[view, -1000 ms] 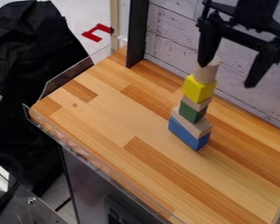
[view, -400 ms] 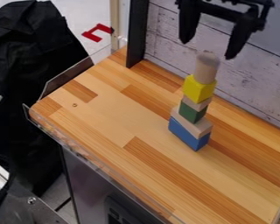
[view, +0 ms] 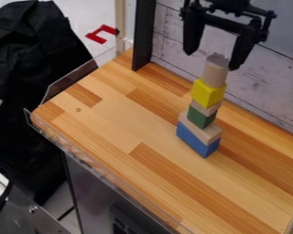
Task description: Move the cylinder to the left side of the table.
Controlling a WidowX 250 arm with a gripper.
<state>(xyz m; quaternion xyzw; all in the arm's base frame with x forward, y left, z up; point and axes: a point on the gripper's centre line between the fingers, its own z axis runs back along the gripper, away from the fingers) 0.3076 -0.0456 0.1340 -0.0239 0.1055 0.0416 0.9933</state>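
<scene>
Rising from a blue block [view: 195,140], the block tower [view: 201,117] carries the wooden cylinder [view: 215,74] upright on its yellow block [view: 208,93]. It should be light, stiff, maybe slippery; mid-height sides seem the best hold. Near its top, the black gripper [view: 211,61] hangs empty, 2 fingers wide apart; any contact, I cannot tell.

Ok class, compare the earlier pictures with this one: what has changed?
The open gripper shifted left and up in the view, then down a little toward the wooden cylinder. Nothing was grasped or released. The cylinder stayed on the yellow block; the green block and blue block kept their places.
</scene>
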